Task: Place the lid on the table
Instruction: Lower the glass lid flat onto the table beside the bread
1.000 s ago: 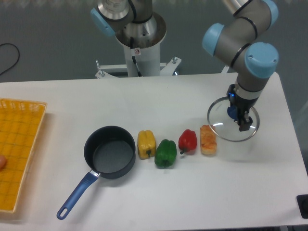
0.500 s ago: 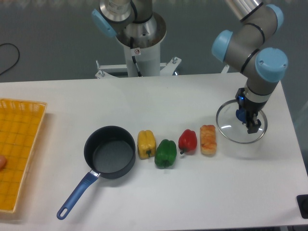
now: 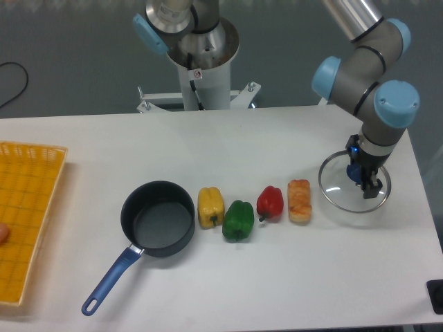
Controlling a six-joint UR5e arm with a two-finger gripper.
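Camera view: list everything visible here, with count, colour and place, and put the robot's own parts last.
lid: 1, clear glass with silver rim, right side of the table, gripped at its knob
table: 1, white, fills the lower two thirds of the view
saucepan: 1, black with long blue handle, left of centre, empty
yellow pepper: 1, yellow, just right of the saucepan
green pepper: 1, green, right of the yellow pepper
red pepper: 1, red, right of the green pepper
bread roll: 1, orange-brown, left of the lid
mesh tray: 1, yellow-orange, far left edge
arm: 1, grey with light blue caps, upper right
end effector: 1, dark, over the lid's centre
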